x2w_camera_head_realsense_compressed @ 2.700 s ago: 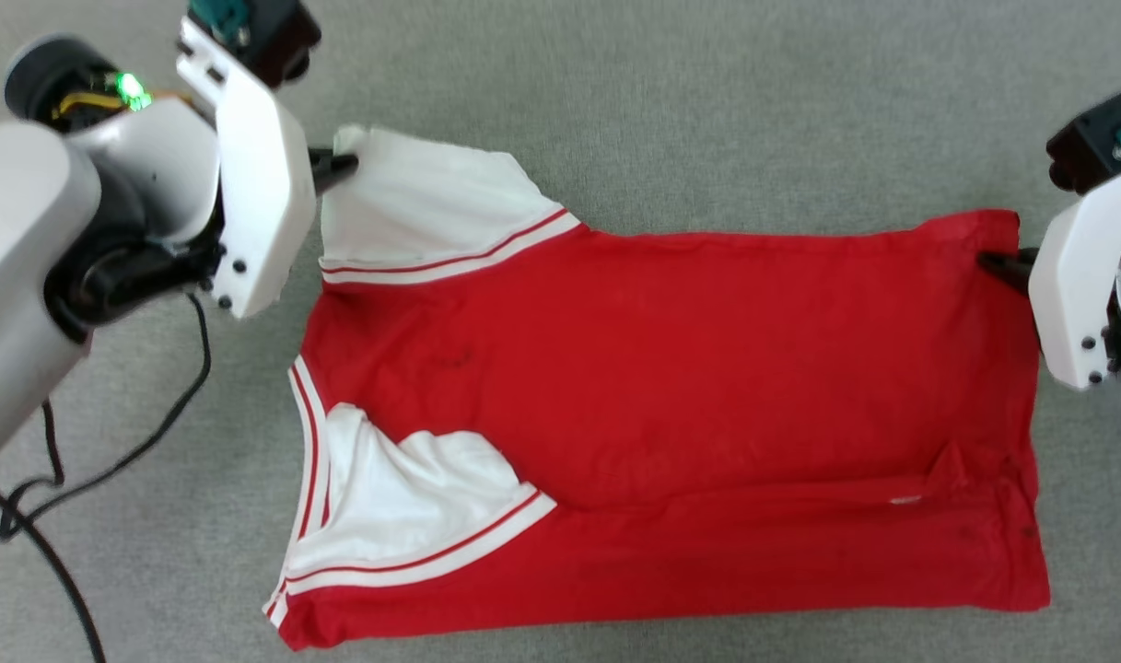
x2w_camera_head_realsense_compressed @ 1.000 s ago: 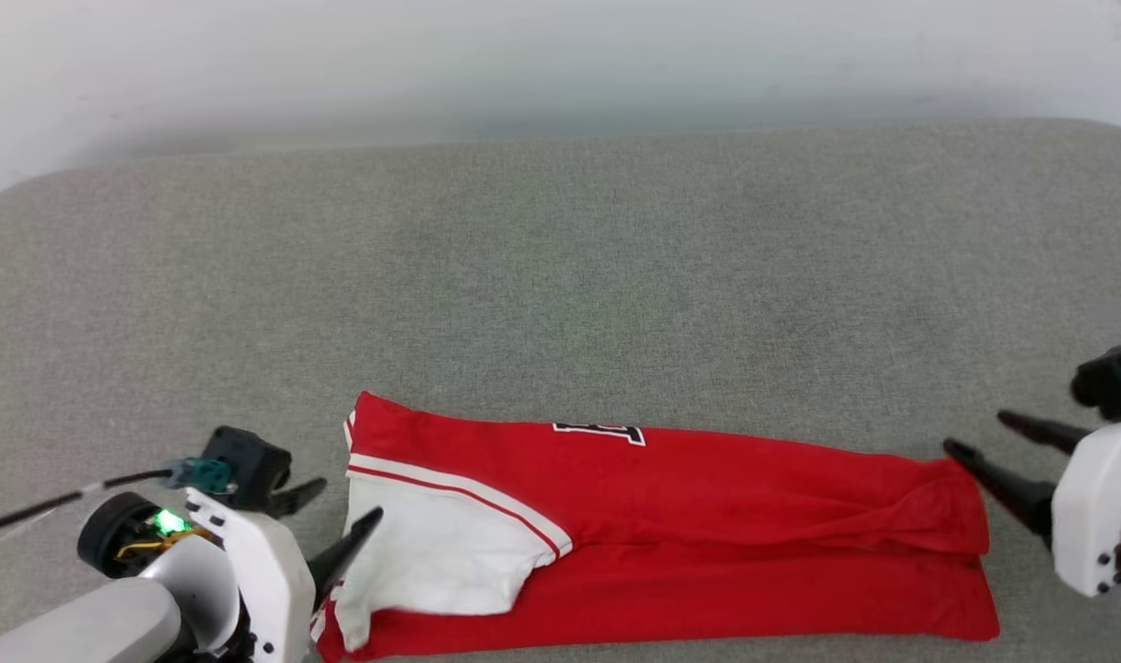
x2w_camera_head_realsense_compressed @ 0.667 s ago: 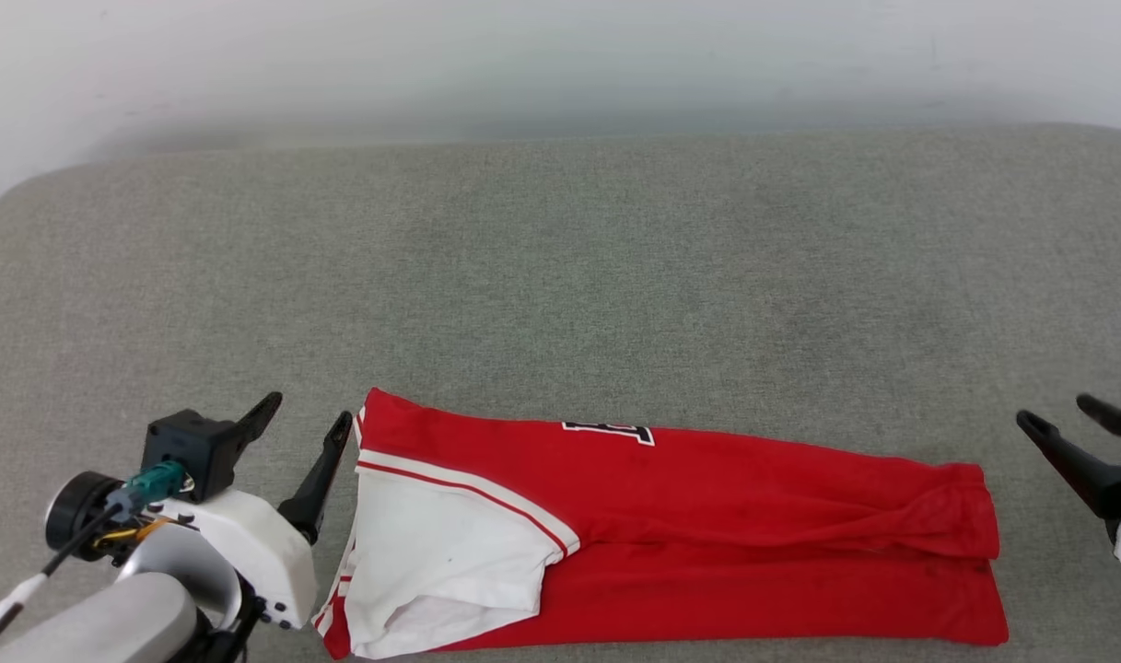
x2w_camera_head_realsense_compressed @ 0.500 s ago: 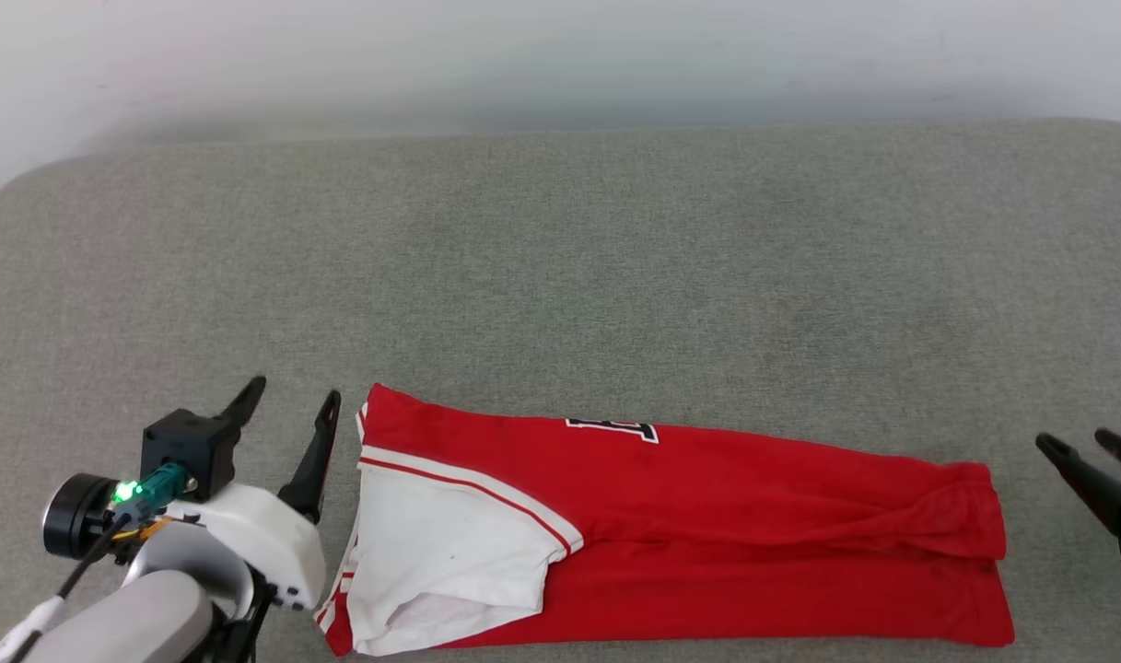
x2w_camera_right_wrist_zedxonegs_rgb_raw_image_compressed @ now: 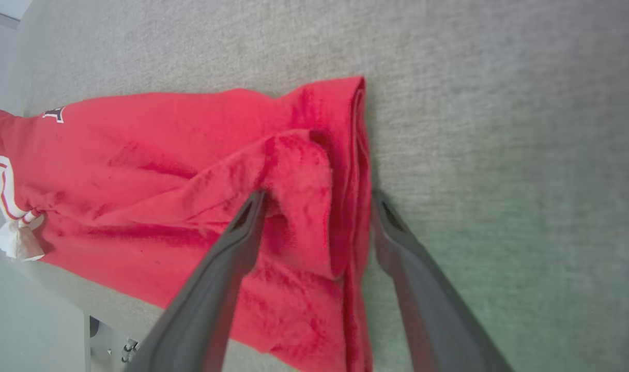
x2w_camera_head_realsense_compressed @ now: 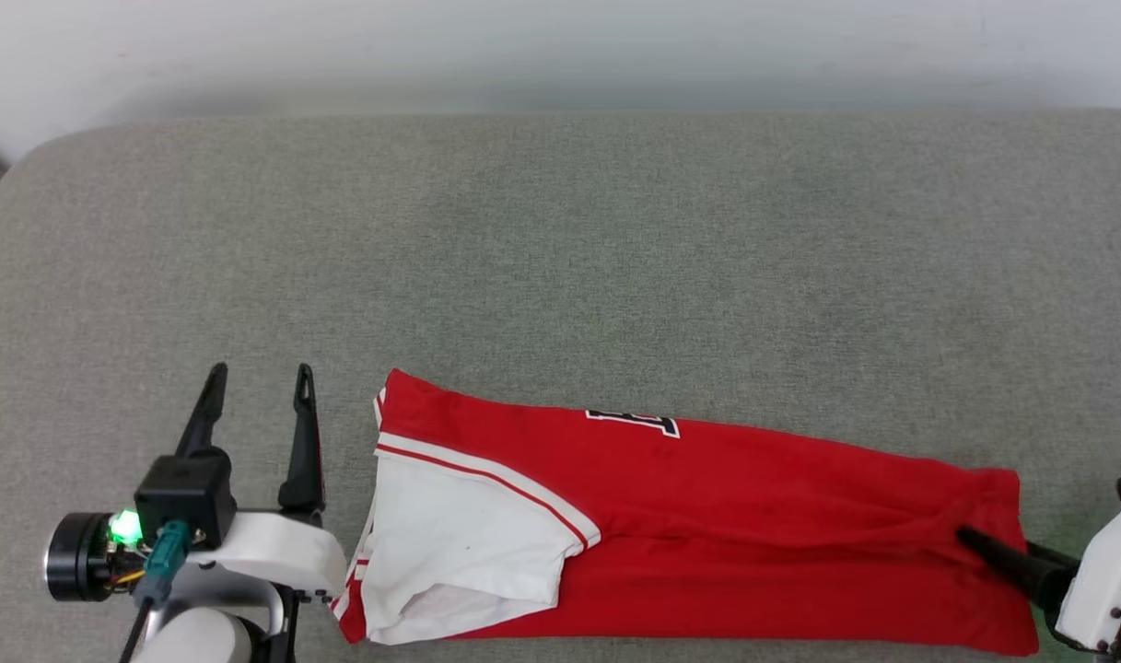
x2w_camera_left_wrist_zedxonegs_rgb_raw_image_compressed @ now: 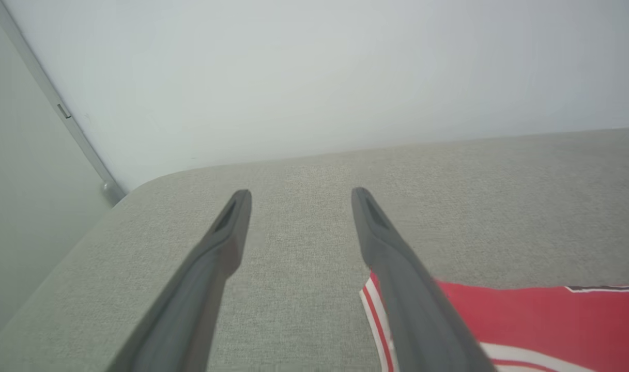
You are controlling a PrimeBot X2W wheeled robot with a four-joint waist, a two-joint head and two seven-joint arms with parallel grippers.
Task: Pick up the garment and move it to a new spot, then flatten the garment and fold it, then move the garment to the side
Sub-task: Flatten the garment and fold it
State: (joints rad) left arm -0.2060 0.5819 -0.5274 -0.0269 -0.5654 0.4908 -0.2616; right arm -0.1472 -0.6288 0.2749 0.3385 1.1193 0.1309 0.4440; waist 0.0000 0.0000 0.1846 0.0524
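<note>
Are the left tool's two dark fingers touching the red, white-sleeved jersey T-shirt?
Apart. The head view shows bare grey cushion between the left tool's fingers and the T-shirt's edge.

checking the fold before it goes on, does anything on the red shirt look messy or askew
The red jersey T-shirt with white sleeves, folded into a long strip on the grey fabric surface, is bunched into a raised crease at its hem end, and its white sleeve lies rumpled on top.
</note>
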